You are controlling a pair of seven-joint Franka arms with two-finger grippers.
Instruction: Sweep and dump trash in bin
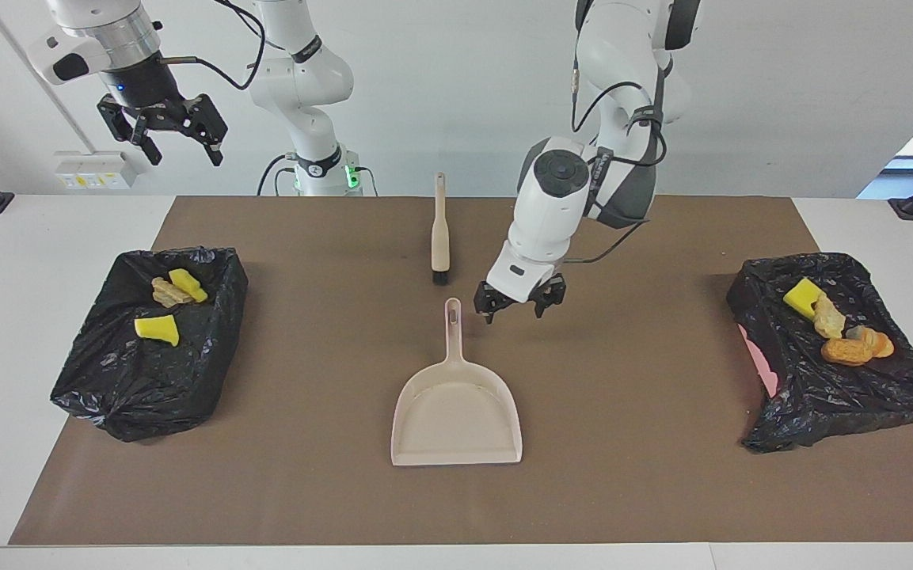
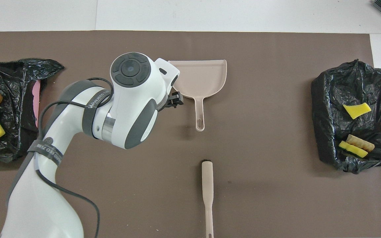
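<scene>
The trash lies in two black-bagged bins. The bin (image 1: 108, 388) at the right arm's end holds yellow sponge pieces (image 1: 157, 328) and a tan chunk (image 1: 167, 293). The bin (image 1: 836, 396) at the left arm's end holds a yellow sponge (image 1: 801, 297), a tan chunk (image 1: 828, 317) and orange-brown lumps (image 1: 848, 350). My left gripper (image 1: 518, 305) is open and empty, low over the mat beside the dustpan's handle (image 1: 454, 324). My right gripper (image 1: 179, 142) is open, raised high over its end's bin, and waits.
The beige dustpan (image 2: 200, 77) lies empty mid-mat, handle toward the robots. The beige brush (image 2: 207, 191) lies nearer to the robots than the dustpan, bristles toward it. A brown mat (image 1: 306, 475) covers the table. Bins show in the overhead view too (image 2: 329, 99), (image 2: 15, 76).
</scene>
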